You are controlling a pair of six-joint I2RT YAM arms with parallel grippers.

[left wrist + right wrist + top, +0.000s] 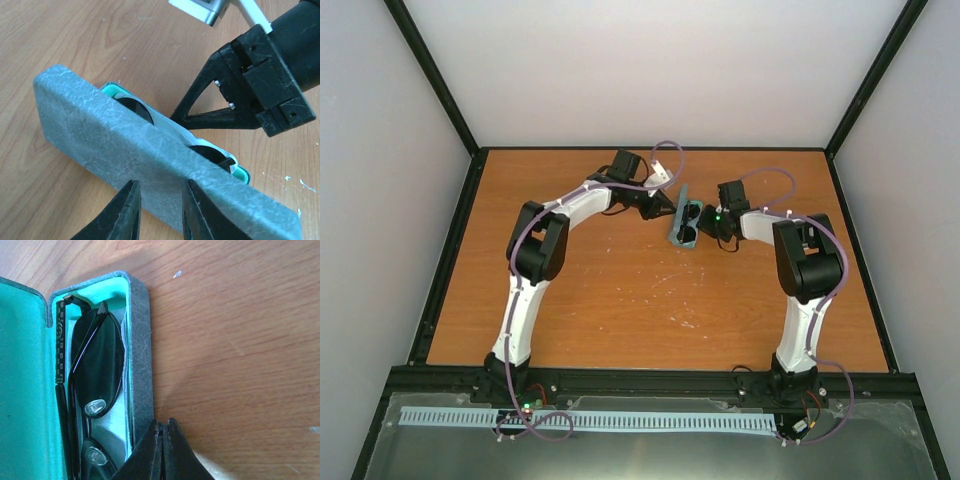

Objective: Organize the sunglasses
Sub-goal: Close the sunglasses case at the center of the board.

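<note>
- The folded sunglasses [97,365], black-framed with glossy dark lenses, are lying inside the open green-lined case [140,340] on the worktop [240,340].
- The left hand [160,212], fingers spread, is facing the lid from 10 o'clock.
- The right hand [163,450], fingers pressed together, is touching the case wall at 3 o'clock.

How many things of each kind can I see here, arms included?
Sunglasses: 1
Glasses case: 1
Robot arms: 2 (left arm, right arm)
Total: 4
</note>
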